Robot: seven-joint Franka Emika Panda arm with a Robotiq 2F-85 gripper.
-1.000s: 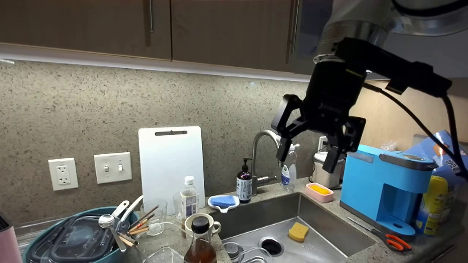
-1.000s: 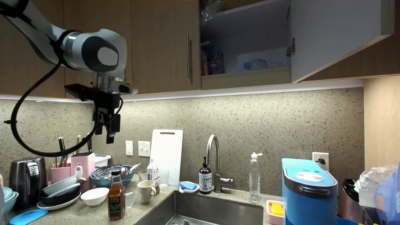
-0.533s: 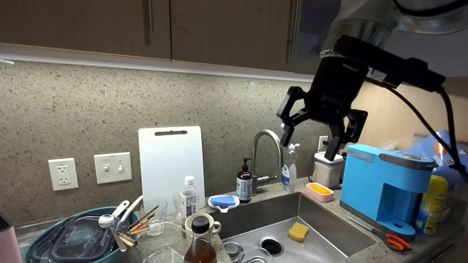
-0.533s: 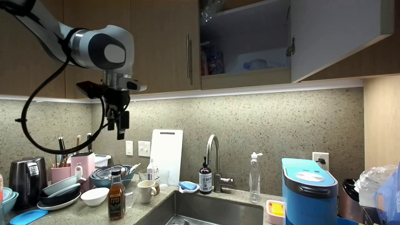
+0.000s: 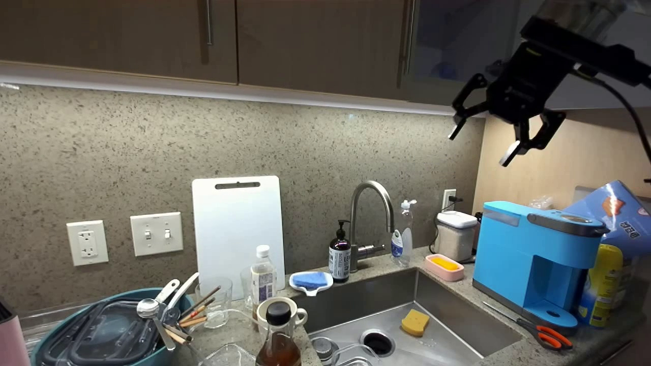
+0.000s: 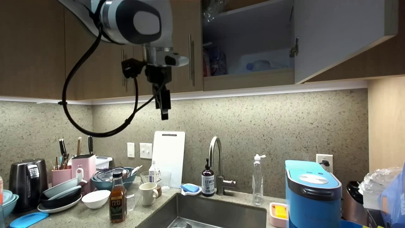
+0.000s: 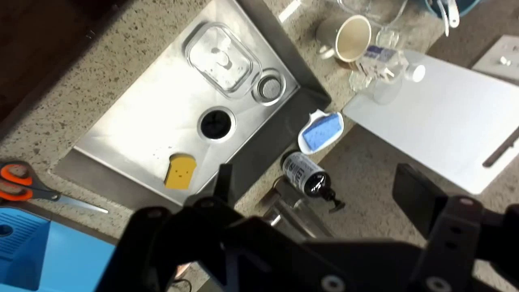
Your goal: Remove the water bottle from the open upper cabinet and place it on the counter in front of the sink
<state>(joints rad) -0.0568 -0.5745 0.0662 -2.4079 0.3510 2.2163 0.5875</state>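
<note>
The water bottle [image 6: 261, 65] lies on its side inside the open upper cabinet [image 6: 250, 79], its blue cap pointing left; its label cannot be made out. My gripper [image 5: 480, 145] is open and empty, pointing down, high above the faucet and blue machine. In an exterior view the gripper [image 6: 163, 110] hangs left of the cabinet opening, fingertips below the cabinet's bottom edge. In the wrist view the gripper [image 7: 316, 178] has its fingers wide apart, with the sink [image 7: 138, 109] and the counter [image 7: 101, 77] in front of it below; the water bottle is out of that view.
The open cabinet door [image 6: 341, 38] juts out to the right of the opening. A bag [image 6: 216, 61] stands inside at the left. Below are the faucet [image 5: 374, 193], dark soap dispenser [image 5: 339, 254], clear bottle with white top [image 6: 258, 180], blue machine [image 5: 534, 254] and scissors [image 5: 544, 333].
My gripper has moved up and to the right in both exterior views. It has stayed open. The water bottle and the things on the counter have not moved.
</note>
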